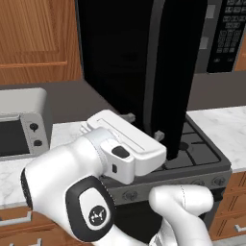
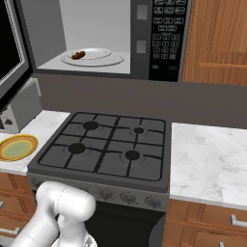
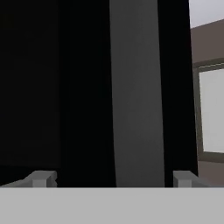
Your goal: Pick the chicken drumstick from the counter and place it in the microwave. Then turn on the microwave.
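Chicken drumstick [image 2: 78, 55]: lying on the white plate inside the microwave [image 2: 144, 38], toward the plate's left side. Microwave door [image 1: 139, 62]: swung open, dark glass. Hand [image 3: 113, 178]: fingers spread wide, gripping nothing, close up against the door's grey edge. Yellow plate [image 2: 17, 147]: on the marble tabletop [image 2: 207, 159], left of the gas stovetop [image 2: 108, 147].
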